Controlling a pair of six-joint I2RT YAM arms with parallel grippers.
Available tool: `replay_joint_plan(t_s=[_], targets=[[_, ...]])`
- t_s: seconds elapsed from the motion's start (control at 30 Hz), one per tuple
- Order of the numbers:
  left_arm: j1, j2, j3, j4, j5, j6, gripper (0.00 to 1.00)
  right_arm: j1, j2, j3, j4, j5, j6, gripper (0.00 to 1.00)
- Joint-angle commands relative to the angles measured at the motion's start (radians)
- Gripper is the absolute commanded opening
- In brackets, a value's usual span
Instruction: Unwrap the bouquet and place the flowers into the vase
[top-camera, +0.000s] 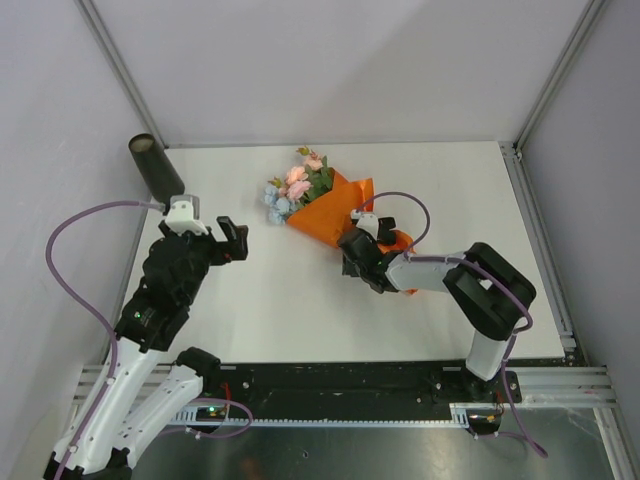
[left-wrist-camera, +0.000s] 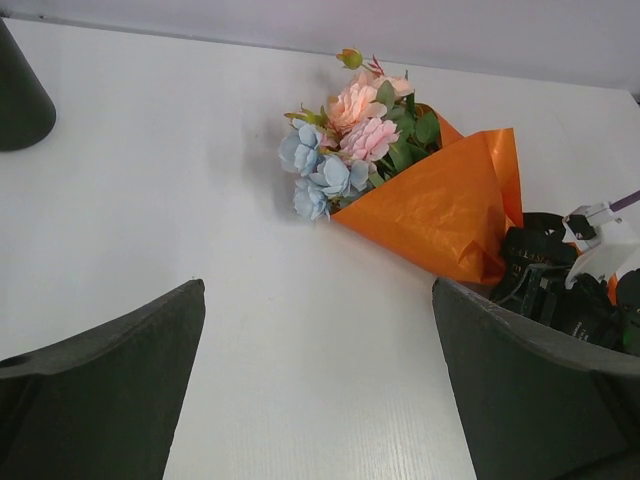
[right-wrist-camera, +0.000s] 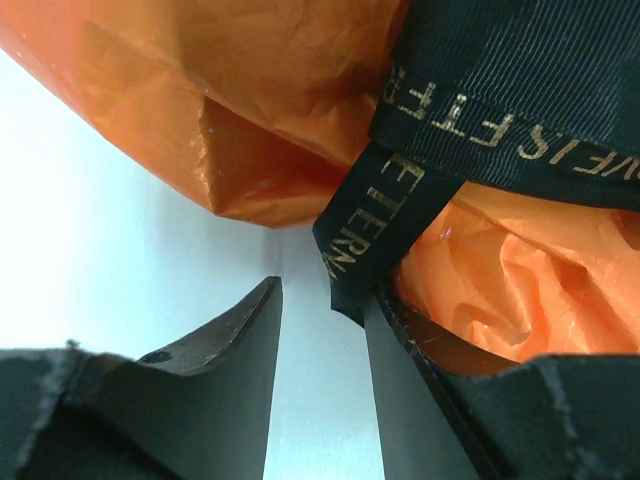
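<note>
The bouquet (top-camera: 335, 215) lies on the white table, its orange paper cone (left-wrist-camera: 440, 205) still wrapped, and the pink and pale blue flowers (top-camera: 297, 185) point up-left. A black ribbon (right-wrist-camera: 500, 100) with gold letters circles the paper (right-wrist-camera: 250, 100). My right gripper (right-wrist-camera: 322, 300) is at the cone's narrow end, open by a narrow gap; the ribbon's loose tail (right-wrist-camera: 365, 230) rests against the tip of its right finger and is not pinched. Left of the bouquet, my left gripper (top-camera: 232, 240) hangs wide open over bare table. The dark vase (top-camera: 157, 167) stands at the far left corner.
The white table (top-camera: 270, 300) is walled in at the back and both sides. The vase (left-wrist-camera: 20, 100) stands against the left wall, just behind my left wrist. A purple cable (top-camera: 405, 205) loops over the right wrist beside the bouquet.
</note>
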Motion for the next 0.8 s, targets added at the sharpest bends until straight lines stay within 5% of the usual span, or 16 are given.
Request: replay_joint_plan(t_s=[0.0, 0.27, 0.77], targets=[[-0.004, 0.006, 0.013, 0.012, 0.013, 0.005, 0.99, 0.005, 0.044, 0.029, 0.01, 0.077, 0.02, 0.42], [-0.006, 0.001, 0.007, 0.011, 0.123, -0.066, 0.99, 0.012, 0.01, 0.025, 0.028, 0.049, -0.014, 0.02], [-0.005, 0.181, -0.116, 0.127, 0.257, -0.381, 0.95, 0.073, -0.289, -0.201, 0.237, -0.268, 0.033, 0.0]])
